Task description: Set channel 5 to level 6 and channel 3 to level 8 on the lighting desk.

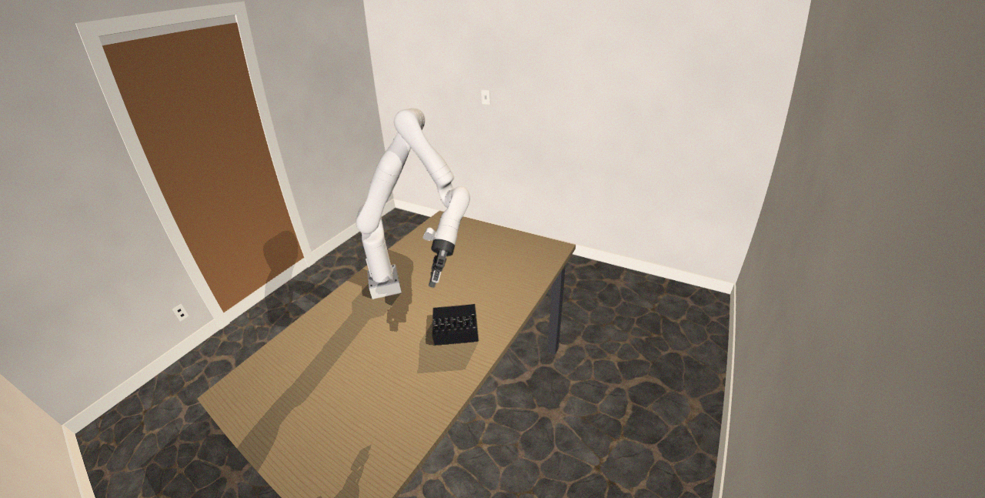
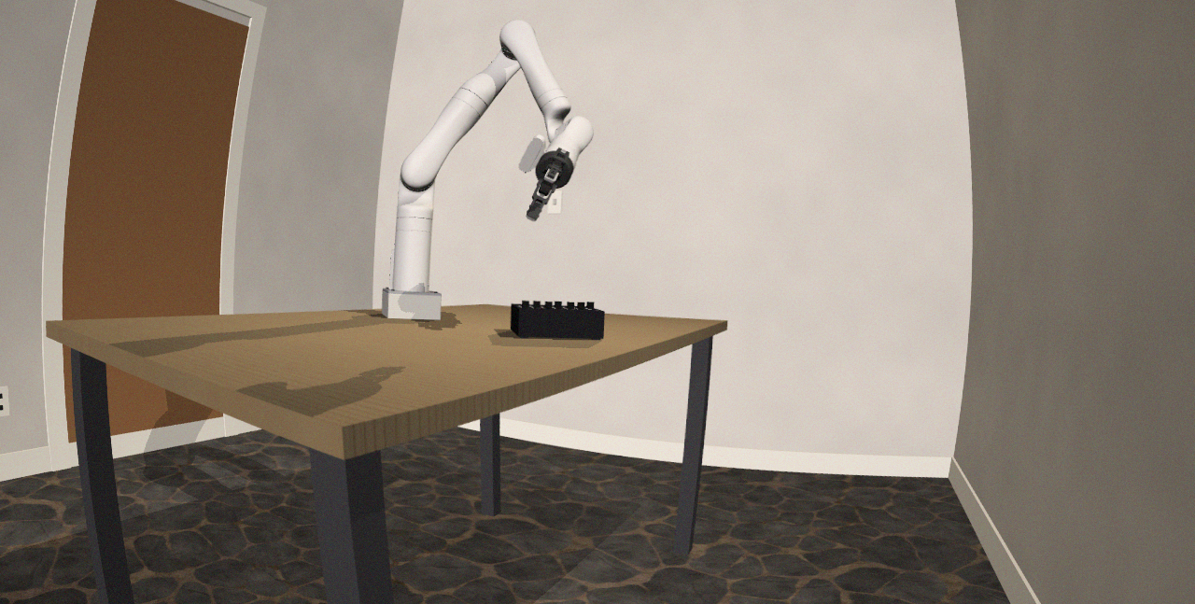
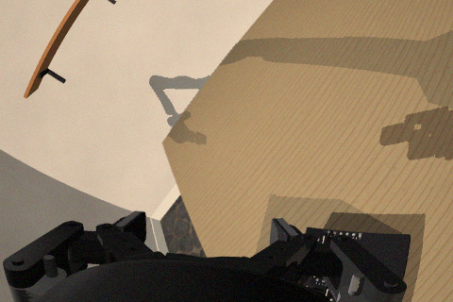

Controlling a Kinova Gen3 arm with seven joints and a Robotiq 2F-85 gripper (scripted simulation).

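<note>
The lighting desk (image 1: pixel 455 325) is a small black box with a row of several faders, standing on the wooden table near its right edge. It also shows in the side view (image 2: pixel 557 319) and partly, behind my right finger, in the wrist view (image 3: pixel 372 255). The fader levels are too small to read. My gripper (image 1: pixel 435 279) hangs high in the air, above and behind the desk, well clear of it. In the side view my gripper (image 2: pixel 534 211) points down toward the table. It is open and empty.
The arm's base (image 1: pixel 382 285) is bolted to the table to the left of the desk. The table's right edge (image 1: pixel 523 319) runs close beside the desk. A wall shelf (image 3: pixel 66 28) shows in the wrist view, far off.
</note>
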